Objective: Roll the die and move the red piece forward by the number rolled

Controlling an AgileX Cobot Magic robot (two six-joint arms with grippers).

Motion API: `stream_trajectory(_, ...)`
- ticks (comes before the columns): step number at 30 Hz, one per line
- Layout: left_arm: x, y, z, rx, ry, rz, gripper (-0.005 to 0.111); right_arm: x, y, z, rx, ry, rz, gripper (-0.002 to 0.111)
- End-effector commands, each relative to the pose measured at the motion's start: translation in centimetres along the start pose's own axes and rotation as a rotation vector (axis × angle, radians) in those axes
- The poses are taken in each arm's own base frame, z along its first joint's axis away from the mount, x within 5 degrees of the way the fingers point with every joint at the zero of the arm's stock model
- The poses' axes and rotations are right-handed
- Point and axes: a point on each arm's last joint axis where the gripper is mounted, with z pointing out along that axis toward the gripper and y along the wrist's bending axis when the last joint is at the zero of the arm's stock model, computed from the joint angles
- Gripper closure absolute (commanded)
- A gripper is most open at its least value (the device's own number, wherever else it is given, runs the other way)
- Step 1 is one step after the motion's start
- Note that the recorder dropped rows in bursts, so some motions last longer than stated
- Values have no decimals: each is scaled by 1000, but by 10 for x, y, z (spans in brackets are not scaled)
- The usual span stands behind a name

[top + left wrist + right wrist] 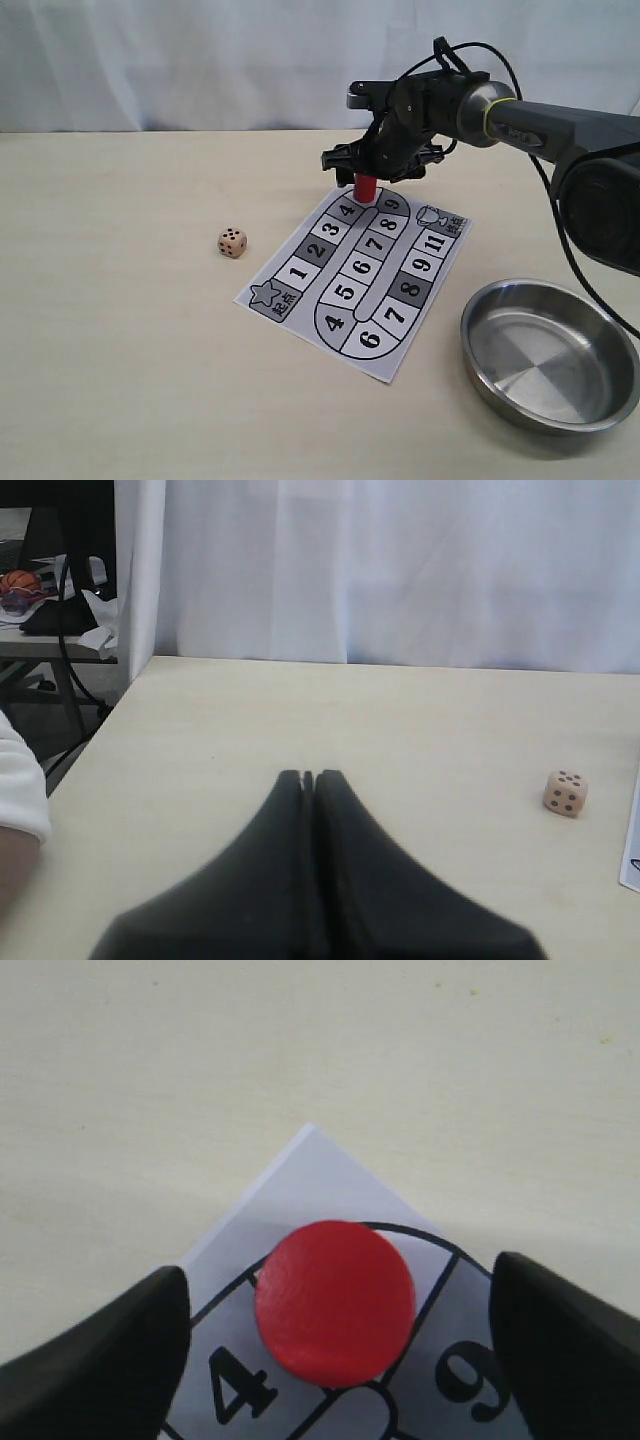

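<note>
Both jaws of the right gripper (340, 1278) stand wide, red piece (335, 1305) between, seemingly untouched.

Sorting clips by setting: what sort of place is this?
Probably a robotics lab workbench: a pale table backed by a white curtain, with a cluttered shelf beside it.

Bright, even light; soft shadows, blurred close foregrounds.

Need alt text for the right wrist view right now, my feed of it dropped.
Seen from straight above, the red piece stands on the corner square of the paper game board, between the printed 4 and 9. The two black fingers of the right gripper flank it, open, with a gap on each side. Pale table fills the rest.
</note>
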Motion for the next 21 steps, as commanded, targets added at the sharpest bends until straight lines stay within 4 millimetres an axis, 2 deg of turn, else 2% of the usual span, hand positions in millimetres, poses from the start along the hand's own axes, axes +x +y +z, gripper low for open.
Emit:
stream_trajectory(1, 0, 0, 0, 1, -3, -6, 107, -14, -1, -23, -1, -52, -2, 31)
stream_trajectory(3, 0, 0, 0, 1, -3, -6, 107, -19, 0, -35, -3, -64, -2, 33)
stream_trajectory(6, 0, 0, 0, 1, -3, -6, 107, -24, 0, -53, 2, -53, -2, 47)
stream_trajectory(13, 0, 0, 0, 1, -3, -6, 107, -21, -7, -89, 84, 71, -41, 104)
stream_trajectory(18, 0, 0, 0, 1, -3, -6, 107, -12, -13, -97, 148, 190, -65, 104)
stream_trajectory(21, 0, 0, 0, 1, -11, -5, 107, -6, -16, -96, 114, 252, -71, 104)
